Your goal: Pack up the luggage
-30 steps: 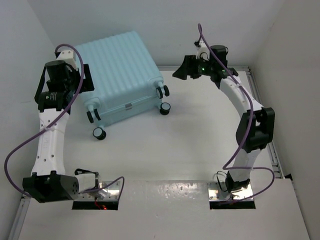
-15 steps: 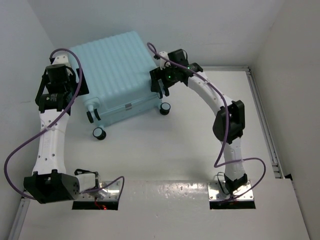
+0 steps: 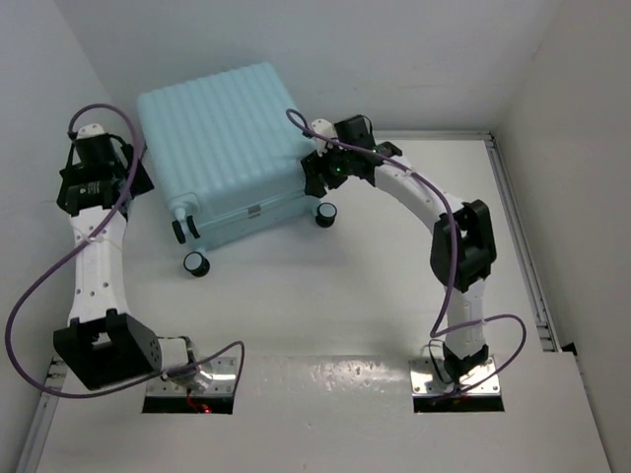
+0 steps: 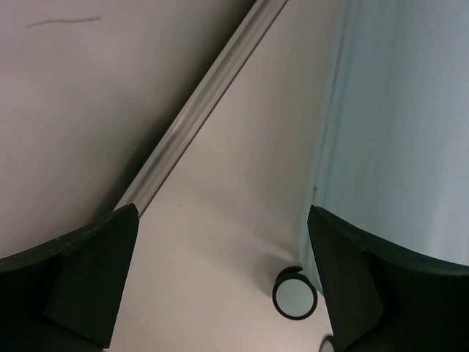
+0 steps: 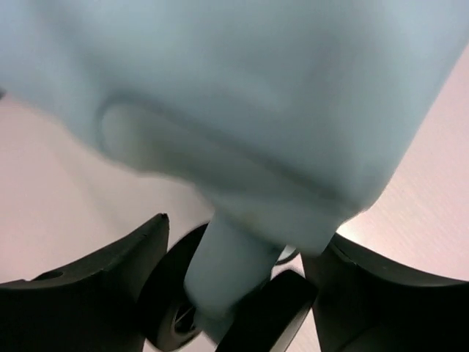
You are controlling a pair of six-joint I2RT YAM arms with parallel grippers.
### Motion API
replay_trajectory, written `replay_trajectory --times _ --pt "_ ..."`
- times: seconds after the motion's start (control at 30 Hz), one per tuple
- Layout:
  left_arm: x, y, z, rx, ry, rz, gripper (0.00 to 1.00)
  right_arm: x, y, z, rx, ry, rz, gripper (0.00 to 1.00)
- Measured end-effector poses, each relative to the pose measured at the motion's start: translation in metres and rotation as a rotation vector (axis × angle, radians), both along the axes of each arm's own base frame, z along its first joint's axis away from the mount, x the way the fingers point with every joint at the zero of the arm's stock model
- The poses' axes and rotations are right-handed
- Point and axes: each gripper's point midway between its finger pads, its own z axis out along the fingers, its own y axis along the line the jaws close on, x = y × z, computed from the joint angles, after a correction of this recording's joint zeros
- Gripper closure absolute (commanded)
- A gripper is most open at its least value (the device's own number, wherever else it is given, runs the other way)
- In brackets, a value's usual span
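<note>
The luggage (image 3: 222, 133) is a pale blue ribbed suitcase lying shut at the back of the table, its black wheels (image 3: 195, 263) facing the arms. My right gripper (image 3: 317, 179) is at its right front corner. In the right wrist view its fingers (image 5: 110, 279) flank the blue caster stem (image 5: 234, 271) and its black wheel (image 5: 168, 315); the jaws stand apart, and a sliver of table shows beside the right finger. My left gripper (image 3: 116, 185) hovers open just left of the suitcase, with a wheel (image 4: 294, 293) and bare table between its fingers (image 4: 73, 279).
A metal rail (image 4: 198, 110) runs along the table's left edge below the white wall (image 4: 88, 88). Another rail (image 3: 518, 227) borders the right side. The suitcase's side wall (image 4: 403, 110) rises close on the left gripper's right. Both arm bases (image 3: 458, 379) sit at the near edge.
My right arm swung left from the back right to the suitcase's right front wheel, and its jaws narrowed. My left arm drew back left, off the suitcase's side.
</note>
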Motion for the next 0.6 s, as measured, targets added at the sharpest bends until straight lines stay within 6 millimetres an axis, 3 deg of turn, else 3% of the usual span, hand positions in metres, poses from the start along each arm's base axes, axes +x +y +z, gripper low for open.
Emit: replay_trajectory --times 0.13,0.27,0.33,0.37,0.4,0.43,0.5,0.57,0.6 --pt "0.001 0.028 -0.025 -0.092 0.023 0.062 0.01 -0.028 -0.016 -0.007 0.030 -0.027 0.058 1.00" --pt "0.019 0.038 -0.050 -0.208 0.045 0.035 0.01 -0.096 -0.069 -0.028 -0.008 0.091 0.068 1.00" --pt "0.037 0.034 -0.059 -0.259 0.044 -0.023 0.01 -0.130 -0.095 -0.023 -0.013 0.115 0.077 1.00" --pt "0.046 0.031 -0.063 -0.283 0.041 -0.055 0.01 -0.145 -0.103 -0.015 -0.003 0.111 0.088 0.95" --pt "0.056 0.027 -0.069 -0.315 0.038 -0.093 0.02 -0.159 -0.107 -0.006 0.011 0.099 0.112 0.77" --pt "0.067 0.021 -0.073 -0.349 0.031 -0.136 0.02 -0.174 -0.108 0.007 0.031 0.064 0.156 0.52" --pt "0.088 0.011 -0.080 -0.411 0.024 -0.214 0.04 -0.197 -0.108 0.027 0.066 0.027 0.202 0.26" --pt "0.114 0.002 -0.089 -0.460 0.014 -0.287 0.04 -0.208 -0.111 0.043 0.094 -0.011 0.220 0.17" --pt "0.122 0.000 -0.092 -0.466 0.012 -0.304 0.04 -0.207 -0.115 0.047 0.105 -0.022 0.209 0.17"
